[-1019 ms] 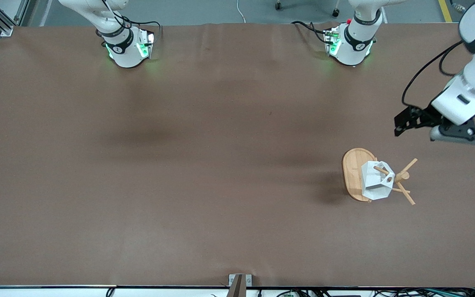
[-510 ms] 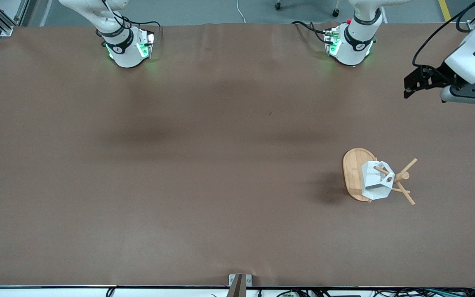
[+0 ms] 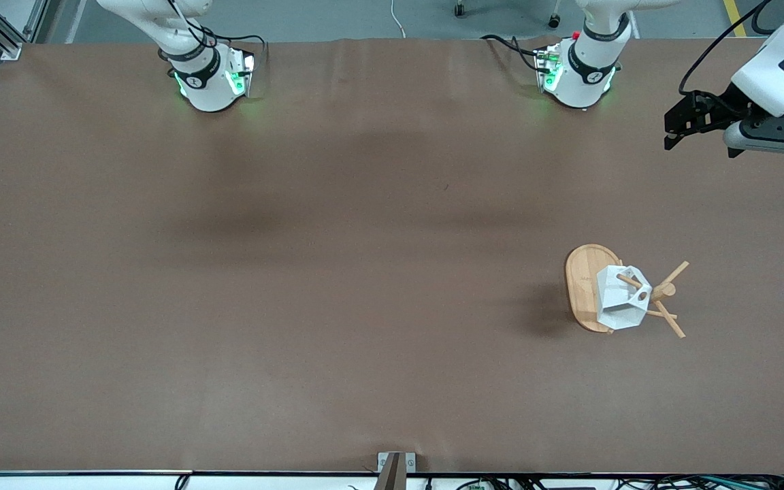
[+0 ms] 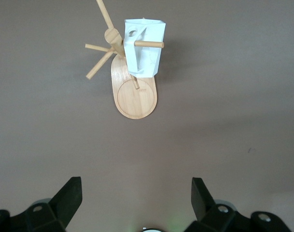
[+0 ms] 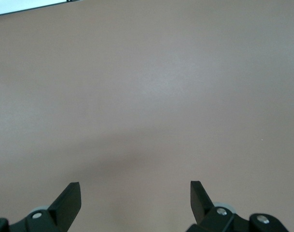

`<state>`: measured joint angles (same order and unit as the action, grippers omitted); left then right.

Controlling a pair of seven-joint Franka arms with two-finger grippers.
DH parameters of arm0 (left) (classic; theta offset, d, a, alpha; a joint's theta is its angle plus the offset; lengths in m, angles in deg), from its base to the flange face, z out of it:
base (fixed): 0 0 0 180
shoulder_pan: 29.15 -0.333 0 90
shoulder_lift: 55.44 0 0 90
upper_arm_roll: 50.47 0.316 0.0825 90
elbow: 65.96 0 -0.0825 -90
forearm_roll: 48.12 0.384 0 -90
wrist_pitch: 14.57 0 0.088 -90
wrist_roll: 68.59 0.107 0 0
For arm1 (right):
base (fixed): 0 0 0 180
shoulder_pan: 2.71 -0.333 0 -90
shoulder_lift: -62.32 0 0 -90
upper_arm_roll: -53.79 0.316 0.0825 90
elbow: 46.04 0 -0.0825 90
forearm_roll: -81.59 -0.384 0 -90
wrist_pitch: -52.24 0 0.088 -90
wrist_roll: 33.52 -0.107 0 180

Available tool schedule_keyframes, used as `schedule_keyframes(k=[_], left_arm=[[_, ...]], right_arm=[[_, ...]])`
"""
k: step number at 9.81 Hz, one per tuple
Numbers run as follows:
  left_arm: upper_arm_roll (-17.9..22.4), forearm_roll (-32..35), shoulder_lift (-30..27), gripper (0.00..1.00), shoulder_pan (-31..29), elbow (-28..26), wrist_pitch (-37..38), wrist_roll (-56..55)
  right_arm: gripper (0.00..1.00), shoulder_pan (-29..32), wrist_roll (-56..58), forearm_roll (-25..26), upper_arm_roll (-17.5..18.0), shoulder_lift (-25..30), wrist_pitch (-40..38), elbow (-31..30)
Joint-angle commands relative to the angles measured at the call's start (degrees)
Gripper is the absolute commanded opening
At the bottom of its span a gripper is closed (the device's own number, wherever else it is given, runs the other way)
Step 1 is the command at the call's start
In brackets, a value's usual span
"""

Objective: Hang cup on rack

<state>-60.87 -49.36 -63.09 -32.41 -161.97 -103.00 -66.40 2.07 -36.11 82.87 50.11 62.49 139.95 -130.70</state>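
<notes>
The cup (image 3: 621,297) hangs on a peg of the rack (image 3: 586,282), while the left gripper (image 4: 136,195) and right gripper (image 5: 134,200) hover with fingers spread, holding nothing.

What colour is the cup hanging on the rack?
White cup; rack light bamboo. Clearest in the left wrist view.

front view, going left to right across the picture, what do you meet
right arm's base → left arm's base → rack with the cup hung on one of its pegs → left pincer, open, up over the left arm's end of the table
</notes>
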Motion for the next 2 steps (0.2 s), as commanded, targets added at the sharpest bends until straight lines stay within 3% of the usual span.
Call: schedule_keyframes(k=[1, 2], left_arm=[[-0.06, 1.32, 2.46, 1.0, 0.01, 1.17, 0.37, -0.6], [0.11, 1.41, 2.73, 1.0, -0.08, 1.79, 0.45, -0.6]], right_arm=[[1.0, 0.58, 0.58, -0.05, 0.61, 0.36, -0.18, -0.15], [1.0, 0.58, 0.58, -0.05, 0.61, 0.36, -0.18, -0.15]])
